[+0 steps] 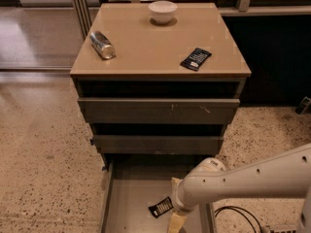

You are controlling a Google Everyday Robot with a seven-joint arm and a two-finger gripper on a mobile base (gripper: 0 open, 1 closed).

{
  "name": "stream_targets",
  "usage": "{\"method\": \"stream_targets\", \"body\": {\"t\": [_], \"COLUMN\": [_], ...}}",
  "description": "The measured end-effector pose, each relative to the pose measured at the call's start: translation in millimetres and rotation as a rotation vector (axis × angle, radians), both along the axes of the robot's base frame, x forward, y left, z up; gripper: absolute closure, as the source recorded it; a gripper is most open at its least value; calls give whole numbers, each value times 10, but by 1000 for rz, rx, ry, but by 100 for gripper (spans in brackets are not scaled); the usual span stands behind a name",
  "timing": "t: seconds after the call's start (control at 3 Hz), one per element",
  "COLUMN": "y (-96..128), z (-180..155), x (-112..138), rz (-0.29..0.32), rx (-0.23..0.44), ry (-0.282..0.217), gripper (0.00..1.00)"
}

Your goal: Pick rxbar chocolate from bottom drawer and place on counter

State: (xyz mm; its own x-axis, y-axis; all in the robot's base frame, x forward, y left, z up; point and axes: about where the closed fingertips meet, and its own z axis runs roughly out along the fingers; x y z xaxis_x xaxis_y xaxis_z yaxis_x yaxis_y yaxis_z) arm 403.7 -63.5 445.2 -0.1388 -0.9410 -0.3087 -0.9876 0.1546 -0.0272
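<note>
The rxbar chocolate (pixel 161 207), a small black wrapper with rows of white lettering, lies flat on the floor of the bottom drawer (pixel 127 198). That drawer is pulled out, showing its grey inside. My gripper (pixel 176 222) hangs inside the drawer at the picture's lower edge, just right of the bar and close to it. The white arm reaches in from the right and hides part of the drawer's right side. The counter (pixel 146 52) is the tan top of the cabinet above.
On the counter stand a white bowl (pixel 163 11) at the back, a silver can (pixel 102 44) lying on the left and a dark bar with a white patch (pixel 196 58) on the right. The two upper drawers (pixel 158 110) are slightly open. A black cable (pixel 233 212) lies on the speckled floor.
</note>
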Motion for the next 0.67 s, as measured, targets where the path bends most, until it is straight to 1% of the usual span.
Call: {"method": "stream_targets", "body": {"t": [0.33, 0.67], "y": [-33, -33], "z": [-502, -519], "x": [-48, -37], "rz": [-44, -47], "rx": [51, 54], "ry": [13, 9], "gripper": [0, 0]}}
